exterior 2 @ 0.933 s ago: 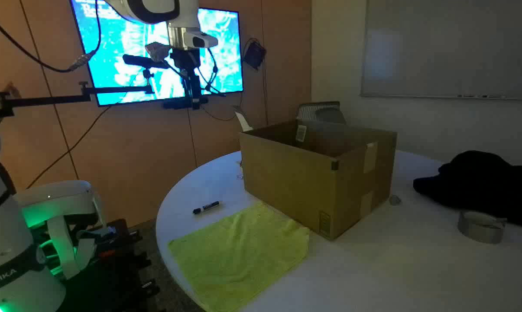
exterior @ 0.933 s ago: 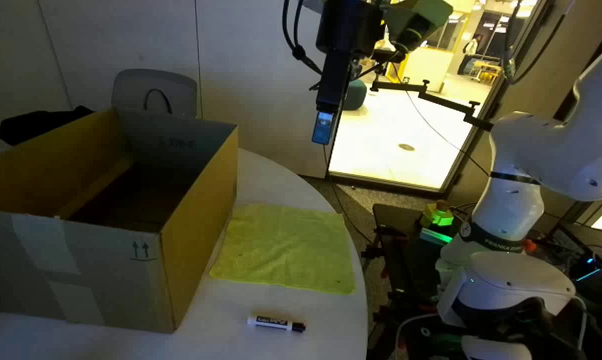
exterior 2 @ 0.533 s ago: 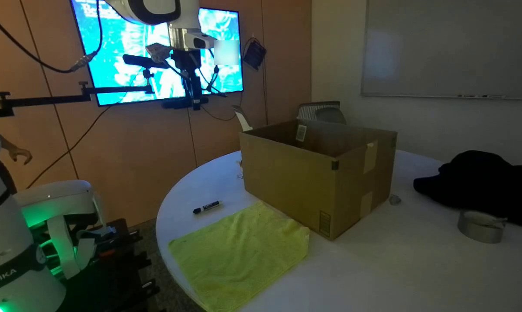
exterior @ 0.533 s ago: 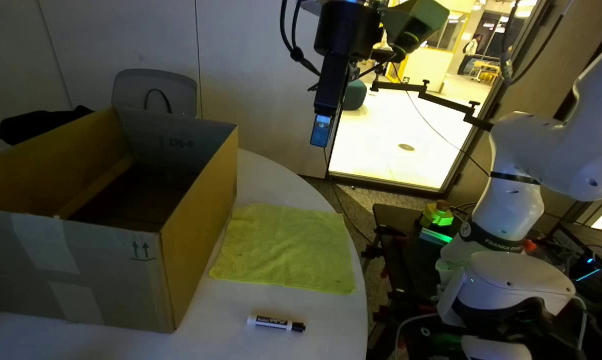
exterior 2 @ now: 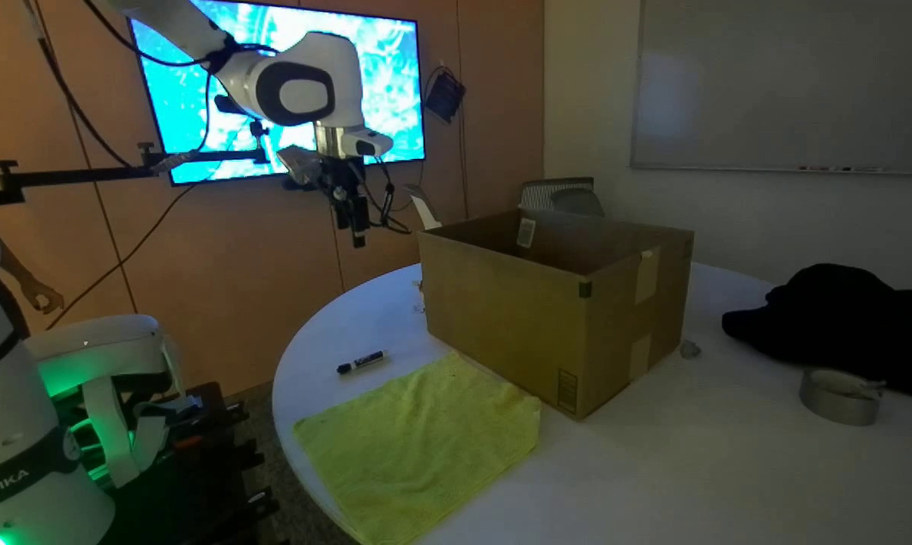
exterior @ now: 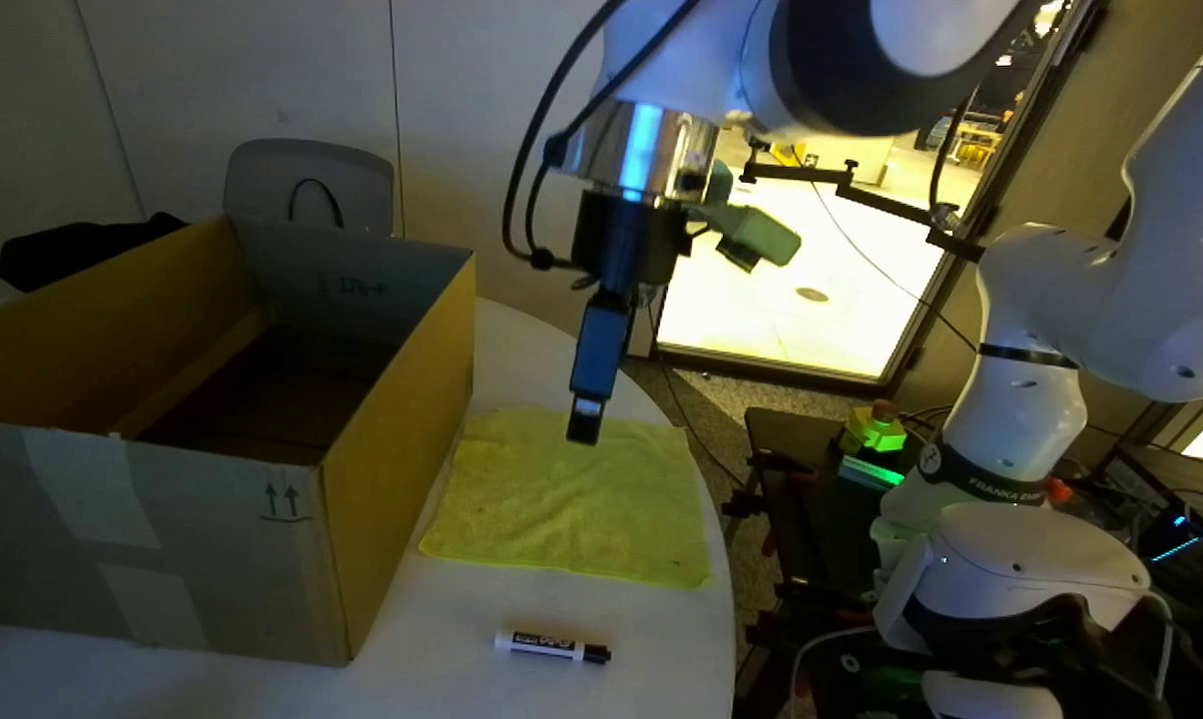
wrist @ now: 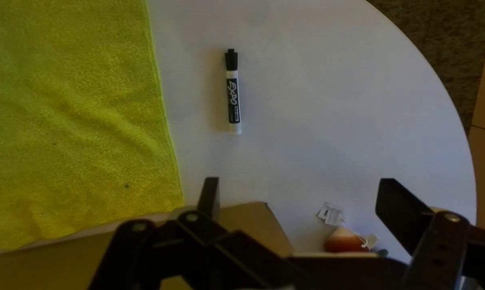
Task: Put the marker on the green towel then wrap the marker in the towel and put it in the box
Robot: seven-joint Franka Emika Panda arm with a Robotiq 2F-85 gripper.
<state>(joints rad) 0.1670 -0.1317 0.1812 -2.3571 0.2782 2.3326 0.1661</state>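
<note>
The Robotiq gripper [wrist: 298, 193] hangs above the round white table [wrist: 327, 121], its fingers wide apart; the Expo marker [wrist: 233, 92] lies on the table, beyond the fingertips in the wrist view; the lime-green towel [wrist: 81, 121] lies spread to their left, apart from the marker; the cardboard box [wrist: 252, 225] shows behind the finger on that side, partly hidden by it.

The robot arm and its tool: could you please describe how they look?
The robot arm is white and rounded, with dark trim; a black band carries the lettering FRANKA EMIKA. It also has a silver metal collar and black cables. The tool is mainly black, with two angular fingers.
</note>
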